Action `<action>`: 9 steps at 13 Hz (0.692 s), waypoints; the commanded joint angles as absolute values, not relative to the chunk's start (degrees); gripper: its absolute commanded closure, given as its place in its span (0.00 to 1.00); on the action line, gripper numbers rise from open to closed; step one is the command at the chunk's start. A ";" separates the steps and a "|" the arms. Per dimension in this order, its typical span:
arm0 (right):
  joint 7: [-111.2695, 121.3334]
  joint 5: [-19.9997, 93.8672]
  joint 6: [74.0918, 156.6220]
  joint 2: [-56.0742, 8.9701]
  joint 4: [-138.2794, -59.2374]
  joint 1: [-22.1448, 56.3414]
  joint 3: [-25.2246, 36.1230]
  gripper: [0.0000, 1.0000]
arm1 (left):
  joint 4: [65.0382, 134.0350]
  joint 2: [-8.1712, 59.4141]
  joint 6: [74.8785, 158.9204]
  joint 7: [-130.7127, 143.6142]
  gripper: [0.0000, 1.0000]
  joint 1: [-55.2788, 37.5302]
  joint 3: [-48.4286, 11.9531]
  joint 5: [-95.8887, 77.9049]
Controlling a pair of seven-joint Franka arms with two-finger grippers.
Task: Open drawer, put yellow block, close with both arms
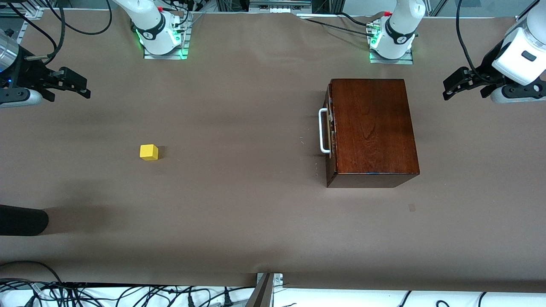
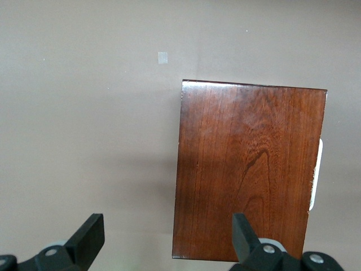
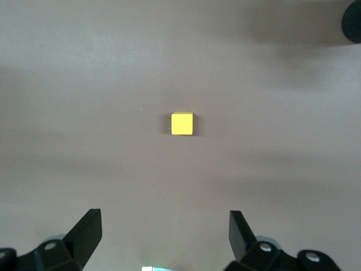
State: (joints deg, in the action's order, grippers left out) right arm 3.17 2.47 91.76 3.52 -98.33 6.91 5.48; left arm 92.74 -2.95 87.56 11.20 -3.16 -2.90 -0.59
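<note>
The mahogany box stands toward the left arm's end of the table. Its drawer is shut, and the white bar handle faces the right arm's end. The box also shows in the left wrist view, with a sliver of the handle. The yellow block lies alone on the table toward the right arm's end, and shows in the right wrist view. My left gripper is open and empty, high over the table's end beside the box. My right gripper is open and empty, high over the opposite end.
A dark rounded object juts in at the table's edge at the right arm's end, nearer the front camera than the block. A small tape mark lies on the brown table cover near the box.
</note>
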 commanded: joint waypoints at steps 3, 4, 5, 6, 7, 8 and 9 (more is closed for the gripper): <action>3.34 2.72 98.60 9.93 -110.11 6.68 4.75 0.00 | 92.55 -2.90 87.80 11.34 0.00 -2.90 -3.16 -1.58; 3.34 2.72 98.96 10.11 -110.65 6.68 4.75 0.00 | 92.55 -2.90 87.80 11.34 0.00 -2.90 -3.16 -1.58; 3.34 2.64 99.14 10.11 -110.65 6.68 4.75 0.00 | 92.55 -2.90 87.80 11.34 0.00 -2.90 -3.16 -1.58; 3.34 2.72 99.14 10.02 -110.74 6.68 4.66 0.00 | 92.55 -2.90 87.80 11.42 0.00 -2.99 -3.16 -1.58; 3.34 2.72 99.14 9.93 -110.74 6.68 4.66 0.00 | 92.55 -2.99 87.80 11.43 0.00 -2.99 -3.16 -1.58; 3.34 2.72 99.14 9.84 -110.74 6.68 4.75 0.00 | 92.55 -2.99 87.80 11.43 0.00 -3.08 -3.16 -1.58; 3.34 2.64 99.14 9.76 -110.74 6.68 4.66 0.00 | 92.55 -2.99 87.80 11.43 0.00 -3.08 -3.16 -1.58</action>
